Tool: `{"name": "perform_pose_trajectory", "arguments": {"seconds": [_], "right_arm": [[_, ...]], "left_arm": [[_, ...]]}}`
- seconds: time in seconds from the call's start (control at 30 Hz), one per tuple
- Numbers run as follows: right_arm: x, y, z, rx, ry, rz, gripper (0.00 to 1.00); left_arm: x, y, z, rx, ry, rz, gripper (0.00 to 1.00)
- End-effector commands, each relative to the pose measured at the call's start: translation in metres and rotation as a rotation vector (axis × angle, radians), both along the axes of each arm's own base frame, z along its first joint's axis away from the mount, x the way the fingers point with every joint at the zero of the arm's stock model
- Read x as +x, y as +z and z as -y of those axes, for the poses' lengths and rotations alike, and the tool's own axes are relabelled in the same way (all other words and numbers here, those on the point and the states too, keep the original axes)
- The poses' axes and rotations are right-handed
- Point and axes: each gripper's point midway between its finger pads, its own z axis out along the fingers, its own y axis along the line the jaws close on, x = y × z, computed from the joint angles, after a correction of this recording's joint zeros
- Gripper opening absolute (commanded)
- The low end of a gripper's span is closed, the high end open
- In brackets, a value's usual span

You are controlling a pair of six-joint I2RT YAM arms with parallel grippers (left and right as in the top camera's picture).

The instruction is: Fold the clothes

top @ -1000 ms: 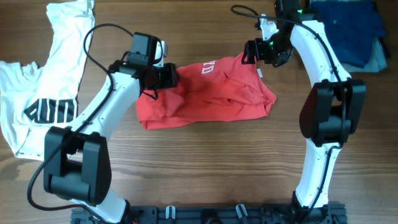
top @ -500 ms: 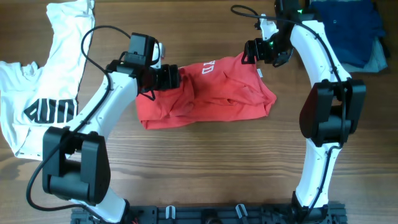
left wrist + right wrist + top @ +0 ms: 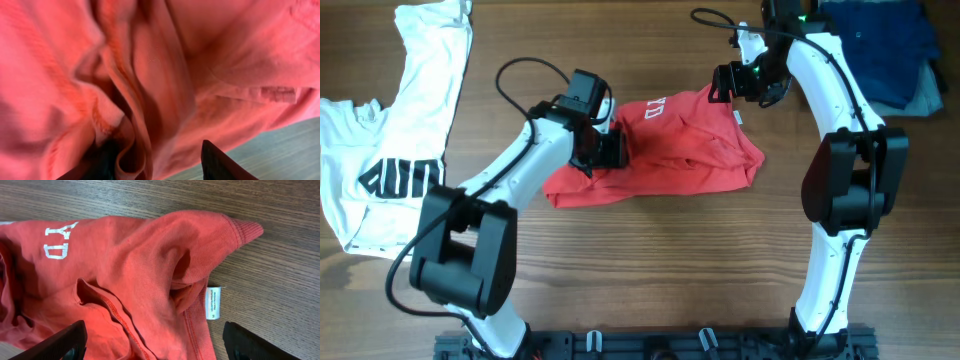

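Wooden table (image 3: 650,260) bears a crumpled red T-shirt (image 3: 670,160), a white T-shirt (image 3: 400,130), and seemingly folded blue garments (image 3: 890,40).

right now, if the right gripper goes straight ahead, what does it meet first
Probably the red T-shirt, at the bunched fold beside its white size label; the right gripper sits open, depth unclear.

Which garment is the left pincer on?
The red T-shirt with white lettering, mid-table: its folds bunch between the fingers of the left pincer. The white T-shirt at far left and the blue pile at top right lie untouched.
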Motion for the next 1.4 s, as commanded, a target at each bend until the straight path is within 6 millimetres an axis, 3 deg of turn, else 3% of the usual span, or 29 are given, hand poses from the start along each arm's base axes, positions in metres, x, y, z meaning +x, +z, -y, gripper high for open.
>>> {"name": "perform_pose_trajectory", "arguments": {"seconds": [0.0,0.17,0.37,0.53,0.63,0.87,0.97,1.17,1.37], "right_arm": [[0.004,0.017,0.000,0.002,0.020,0.049,0.88],[0.004,0.017,0.000,0.002,0.020,0.049,0.88],[0.004,0.017,0.000,0.002,0.020,0.050,0.88],[0.001,0.016,0.001,0.001,0.017,0.036,0.88],[-0.003,0.015,0.005,-0.007,0.009,0.014,0.88],[-0.026,-0.009,0.016,-0.019,-0.006,-0.087,0.89],[-0.042,-0.030,0.017,-0.023,0.018,-0.136,0.91],[-0.052,-0.051,0.012,0.008,0.099,-0.133,0.91],[-0.057,-0.071,0.006,0.042,0.135,-0.110,0.95]], "left_arm": [[-0.009,0.009,0.035,-0.130,-0.054,-0.029,0.54],[-0.021,0.017,0.069,-0.205,-0.134,-0.021,0.55],[-0.031,0.021,0.096,-0.227,-0.172,-0.005,0.61],[-0.029,0.024,0.096,-0.232,-0.168,0.004,0.61],[-0.016,0.043,0.087,-0.251,-0.142,0.050,0.65],[0.017,0.119,0.052,-0.294,-0.055,0.253,0.80],[0.026,0.143,0.019,-0.258,0.026,0.325,0.87],[0.032,0.151,-0.051,-0.105,0.201,0.357,0.93],[0.025,0.139,-0.093,-0.029,0.299,0.289,0.94]]}}
